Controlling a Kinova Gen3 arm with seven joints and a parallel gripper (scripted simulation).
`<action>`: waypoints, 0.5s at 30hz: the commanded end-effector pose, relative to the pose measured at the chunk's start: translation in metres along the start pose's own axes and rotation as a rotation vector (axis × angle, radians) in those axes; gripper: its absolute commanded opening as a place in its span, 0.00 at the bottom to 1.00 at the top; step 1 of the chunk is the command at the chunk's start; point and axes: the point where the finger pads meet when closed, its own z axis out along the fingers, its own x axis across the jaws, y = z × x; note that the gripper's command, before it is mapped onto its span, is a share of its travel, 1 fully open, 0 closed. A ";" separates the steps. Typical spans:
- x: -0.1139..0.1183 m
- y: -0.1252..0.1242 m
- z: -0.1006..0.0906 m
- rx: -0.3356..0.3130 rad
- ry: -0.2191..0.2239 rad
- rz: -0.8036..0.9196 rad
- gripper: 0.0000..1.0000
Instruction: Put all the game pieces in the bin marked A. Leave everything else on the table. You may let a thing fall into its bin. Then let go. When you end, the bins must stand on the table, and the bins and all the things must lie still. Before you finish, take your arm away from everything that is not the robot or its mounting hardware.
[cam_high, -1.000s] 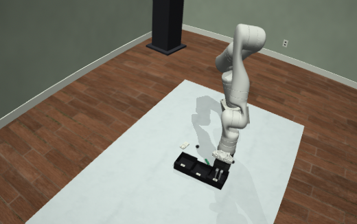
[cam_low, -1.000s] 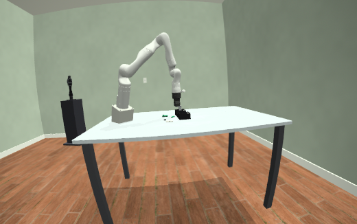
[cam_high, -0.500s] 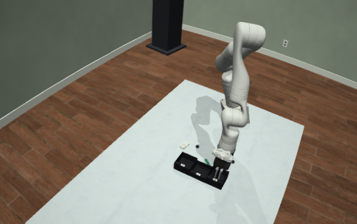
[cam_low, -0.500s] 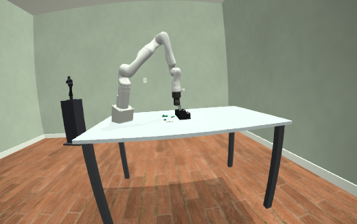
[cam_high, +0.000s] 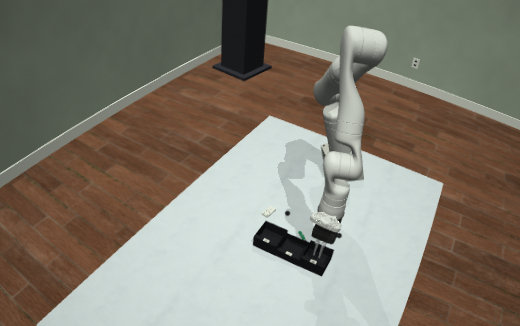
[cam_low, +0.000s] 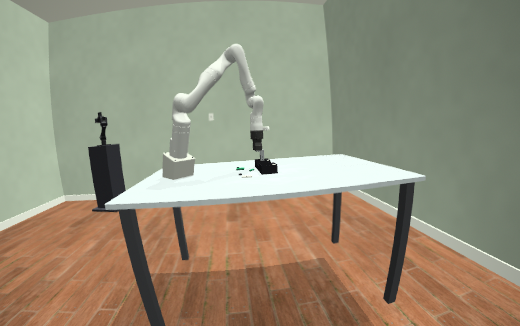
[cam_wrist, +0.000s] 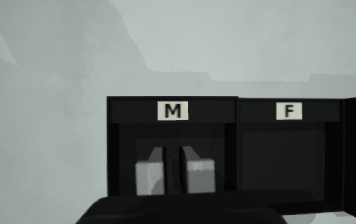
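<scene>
Three black bins stand in a row on the white table. My gripper (cam_high: 316, 254) reaches down into the end bin marked M (cam_wrist: 172, 145); the fingers stand close together with only a narrow dark gap, and I see nothing between them. The middle bin is marked F (cam_wrist: 289, 150). The third bin (cam_high: 270, 234) lies at the other end of the row; its label is too small to read. A small white flat piece (cam_high: 269, 211) and a small black piece (cam_high: 287, 212) lie on the table behind the bins. A green item (cam_high: 301, 234) lies against the bins' back edge.
The arm's base (cam_low: 178, 166) stands at the back of the table. A black pedestal (cam_low: 106, 172) with a camera stands on the floor beside the table. The bins (cam_low: 266, 166) sit near the table's middle.
</scene>
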 end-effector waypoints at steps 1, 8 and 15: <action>-0.002 -0.002 -0.009 0.006 -0.005 -0.002 0.31; -0.002 -0.002 -0.035 0.006 -0.005 -0.002 0.31; -0.002 -0.002 -0.035 0.006 -0.005 -0.002 0.31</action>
